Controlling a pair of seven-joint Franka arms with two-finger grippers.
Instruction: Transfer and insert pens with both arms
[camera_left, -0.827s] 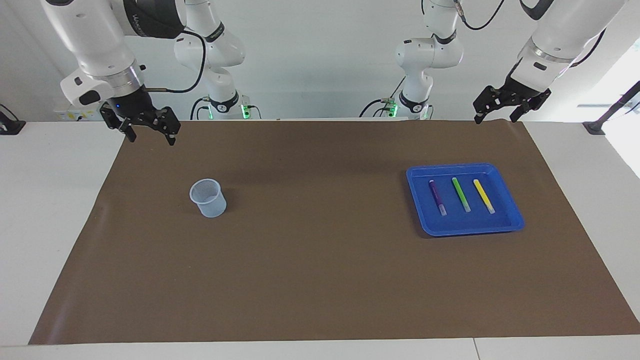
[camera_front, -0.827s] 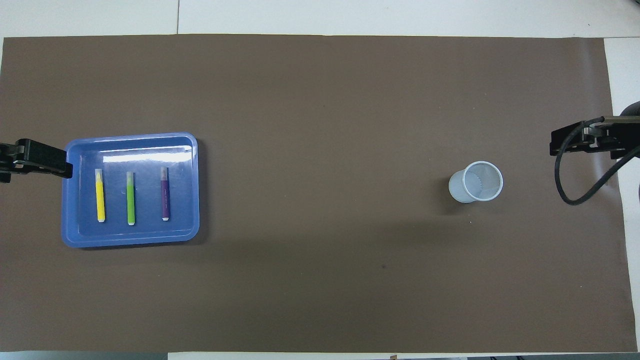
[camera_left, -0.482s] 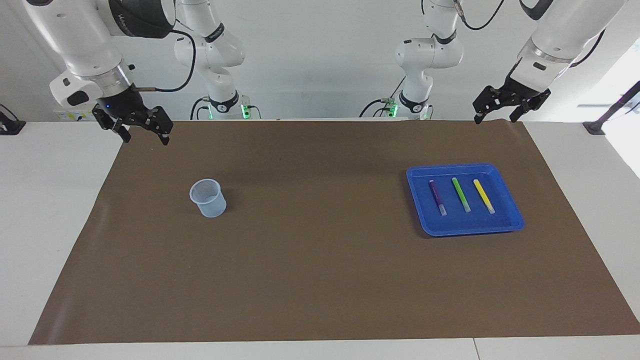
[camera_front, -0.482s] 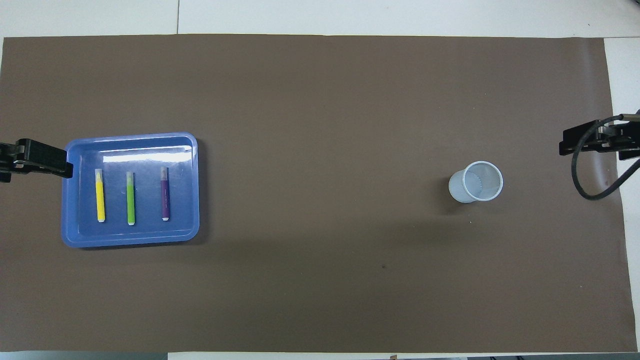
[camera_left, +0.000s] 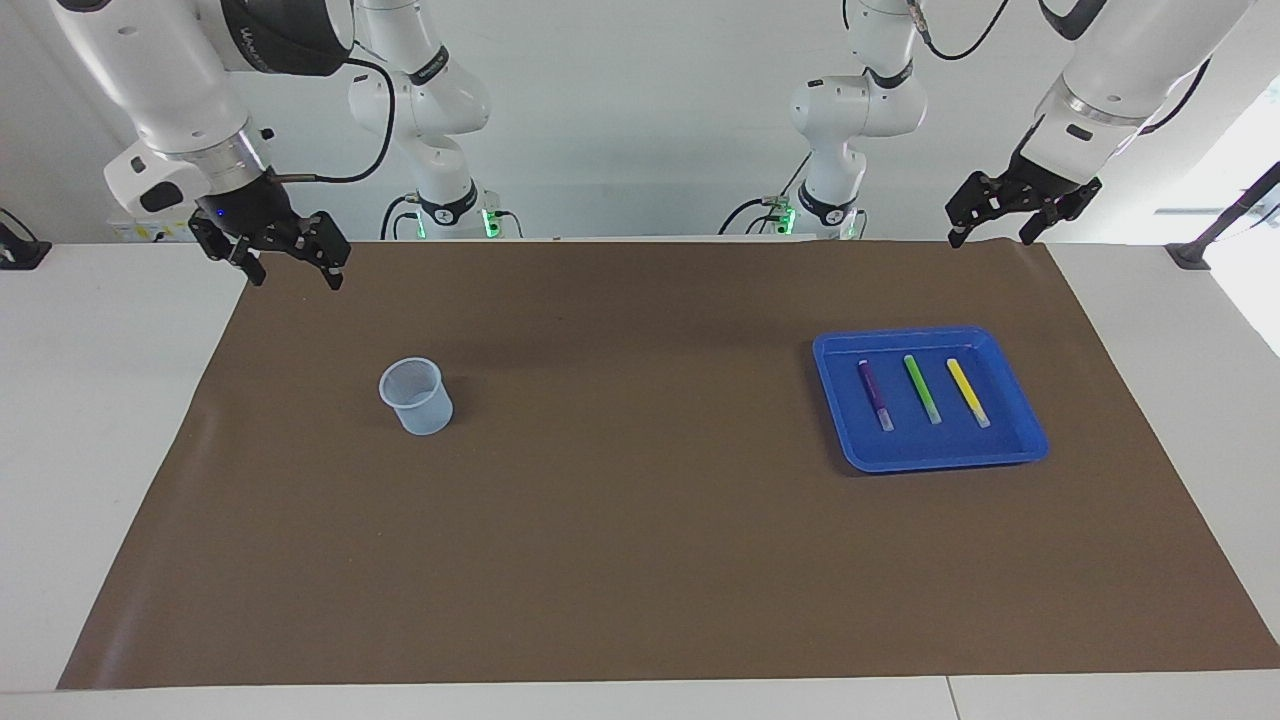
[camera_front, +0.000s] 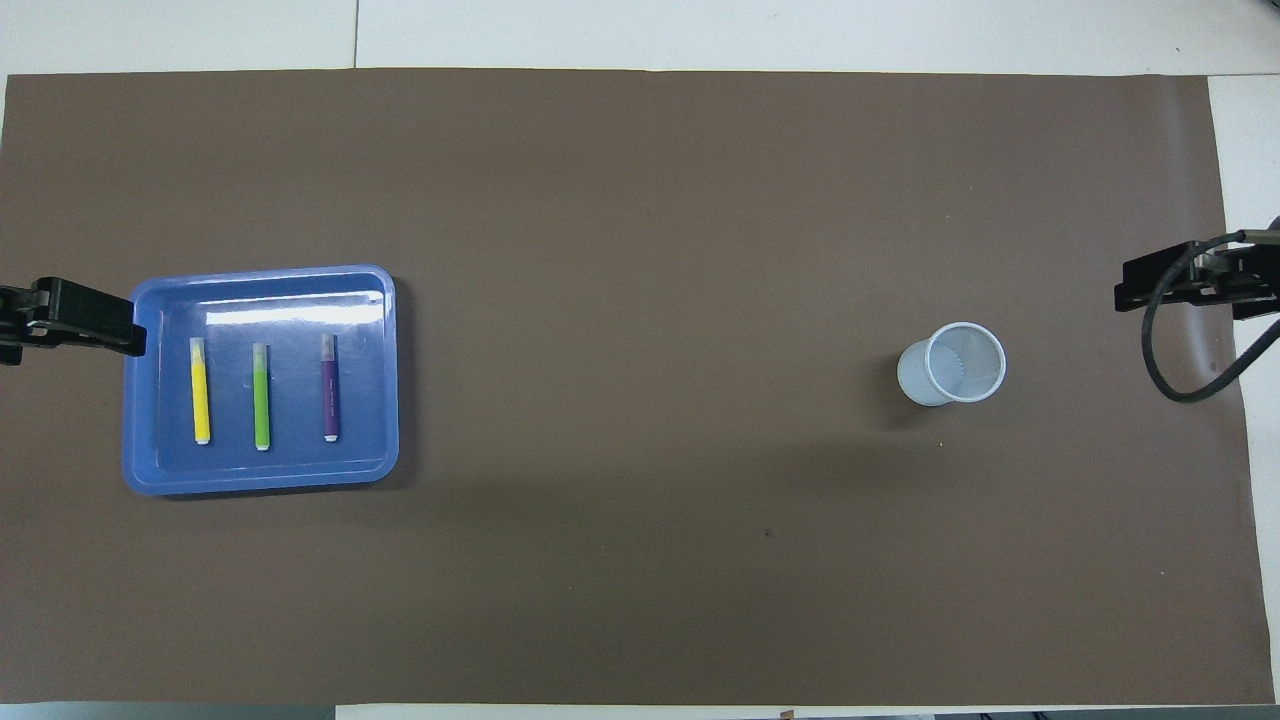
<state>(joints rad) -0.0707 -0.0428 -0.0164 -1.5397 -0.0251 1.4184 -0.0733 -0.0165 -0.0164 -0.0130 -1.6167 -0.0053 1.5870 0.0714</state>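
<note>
Pens, purple (camera_left: 873, 393), green (camera_left: 921, 388) and yellow (camera_left: 967, 392), lie side by side in the blue tray (camera_left: 1020, 447) toward the left arm's end. Left gripper (camera_left: 993, 240) hangs over the mat's edge, fingers spread, holding nothing. Right gripper (camera_left: 296, 279) likewise, spread and empty, over the opposite edge. The overhead view cuts off both grippers at its edges.

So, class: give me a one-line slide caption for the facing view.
Three pens lie in a blue tray, mesh cup apart, both grippers raised.
</note>
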